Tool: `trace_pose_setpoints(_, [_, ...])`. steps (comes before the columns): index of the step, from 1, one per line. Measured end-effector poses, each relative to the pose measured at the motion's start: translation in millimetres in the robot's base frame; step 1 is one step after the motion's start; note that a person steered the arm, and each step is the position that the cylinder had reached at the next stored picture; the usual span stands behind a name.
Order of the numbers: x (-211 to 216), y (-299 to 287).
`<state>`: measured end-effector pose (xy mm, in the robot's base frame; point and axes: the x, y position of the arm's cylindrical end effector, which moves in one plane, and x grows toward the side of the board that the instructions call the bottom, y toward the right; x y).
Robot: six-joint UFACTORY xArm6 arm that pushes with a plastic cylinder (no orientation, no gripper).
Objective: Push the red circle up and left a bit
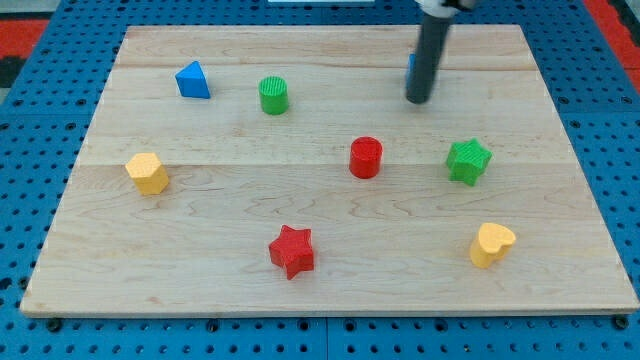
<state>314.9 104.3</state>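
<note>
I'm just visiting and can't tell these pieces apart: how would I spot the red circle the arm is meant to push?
Start at the wooden board and look just right of its middle. The red circle sits there, left of the green star and below my tip, apart from both. The only other red piece, the red star, is pointed; this one is a round, upright cylinder.

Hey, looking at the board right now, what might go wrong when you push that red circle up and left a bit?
My tip sits above and right of the red circle, on the wrong side for this push. Going straight at it would likely drive it down-left, toward the red star.

Circling to its lower right, I might clip the green star.

A blue block sits mostly hidden behind my rod; I may nudge it as I leave.
</note>
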Motion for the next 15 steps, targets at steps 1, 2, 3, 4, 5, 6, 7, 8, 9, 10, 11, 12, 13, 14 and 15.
trace_pose_setpoints(1, [-41, -26])
trace_pose_setpoints(2, [-54, -64])
trace_pose_setpoints(3, [-44, 28])
trace_pose_setpoints(4, [0, 53])
trace_pose_setpoints(5, [-10, 20])
trace_pose_setpoints(6, [21, -49])
trace_pose_setpoints(7, [87, -2])
trace_pose_setpoints(8, [154, 10])
trace_pose_setpoints(9, [169, -40])
trace_pose_setpoints(10, [139, -67])
trace_pose_setpoints(11, [139, -68])
trace_pose_setpoints(12, [151, -31])
trace_pose_setpoints(13, [139, -28])
trace_pose_setpoints(14, [127, -37])
trace_pose_setpoints(15, [120, -52])
